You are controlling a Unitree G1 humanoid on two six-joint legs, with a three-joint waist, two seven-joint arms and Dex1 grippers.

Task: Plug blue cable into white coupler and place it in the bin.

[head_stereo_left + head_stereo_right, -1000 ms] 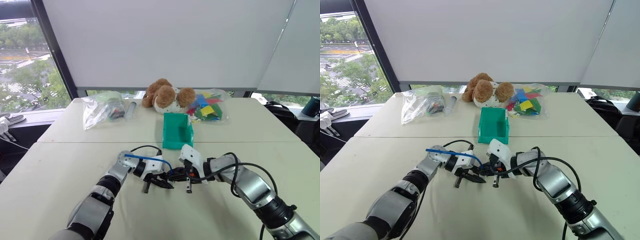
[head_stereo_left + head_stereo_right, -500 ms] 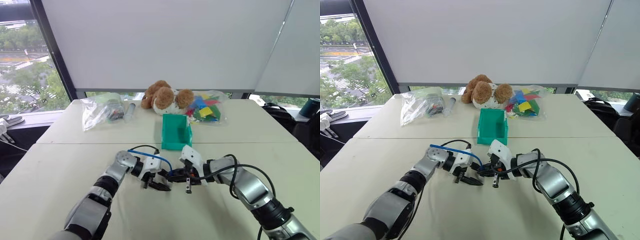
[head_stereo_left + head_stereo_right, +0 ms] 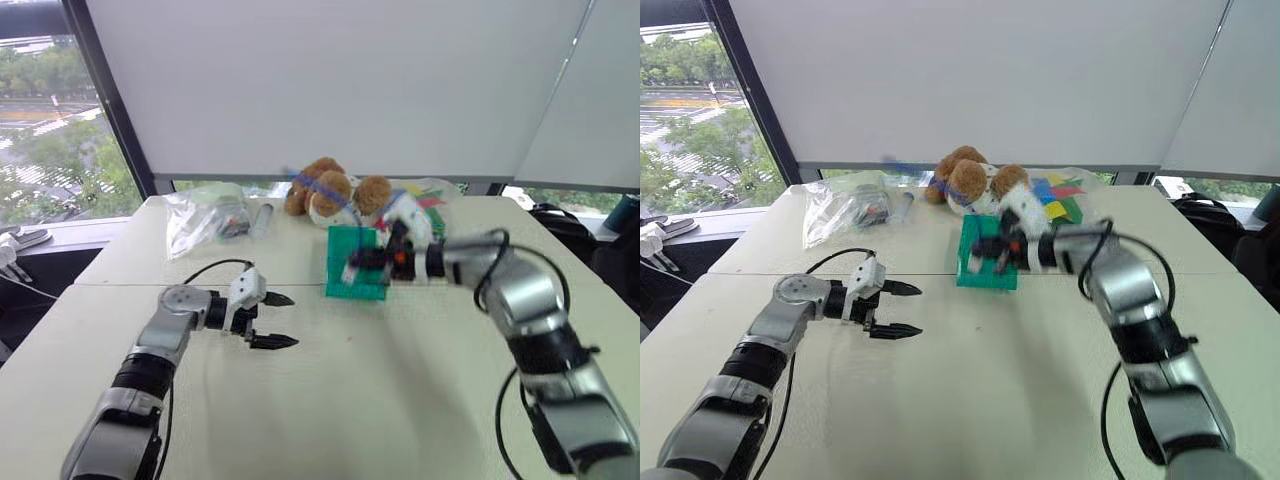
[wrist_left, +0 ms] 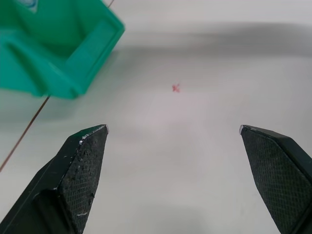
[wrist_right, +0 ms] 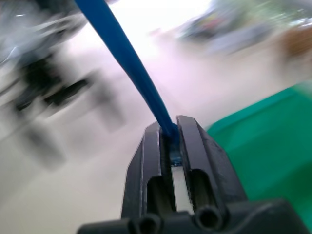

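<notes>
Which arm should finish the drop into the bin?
The right. The right gripper is shut on the blue cable and already hangs over the bin. The left gripper is open and empty, out over the table, off to the bin's left.

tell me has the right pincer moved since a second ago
Yes. The right pincer, shut on the thin blue cable, went from the near table up to the teal-green plastic bin.

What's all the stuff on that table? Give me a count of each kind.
Teal-green bins: 1
Blue cables, pinched in the right gripper: 1
Teddy bears: 1
Clear plastic bags, one with dark parts, one with coloured pieces: 2
Clear tubes: 1
Total: 6
</notes>
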